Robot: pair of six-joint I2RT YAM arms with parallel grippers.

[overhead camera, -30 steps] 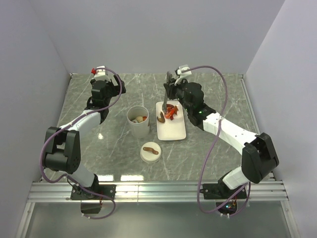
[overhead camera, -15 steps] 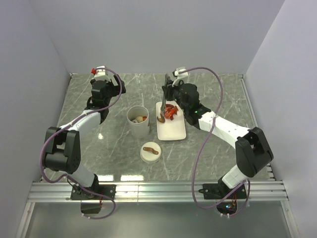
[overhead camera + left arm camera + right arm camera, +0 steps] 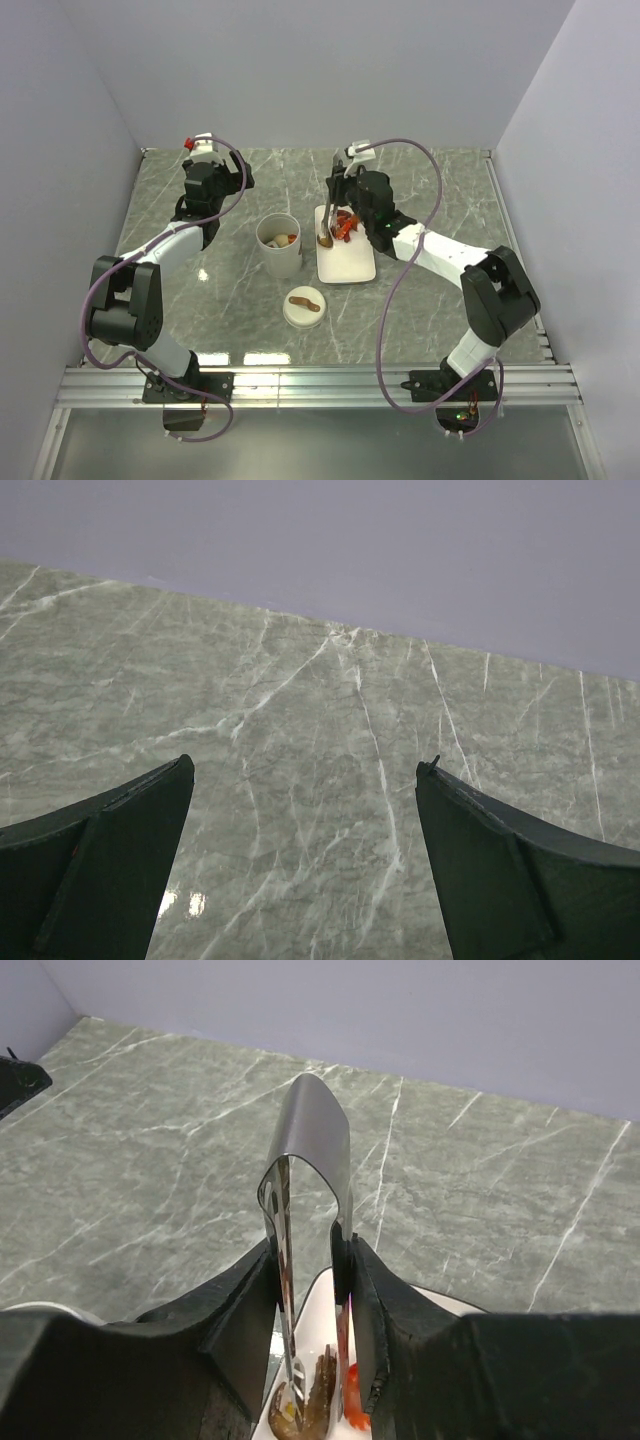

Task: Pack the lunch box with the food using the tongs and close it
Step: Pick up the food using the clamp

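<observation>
**Tongs point down at the brown food**
The brown food (image 3: 312, 1405) lies on the plate (image 3: 350, 268), right under my right claw (image 3: 312, 1300). That claw squeezes the tongs (image 3: 308, 1150), which stand straight up with their tips down at the food. The lunch box (image 3: 281, 262) is just left of the plate. My left claw (image 3: 305, 770) is open, holds nothing, and is far off.
</observation>
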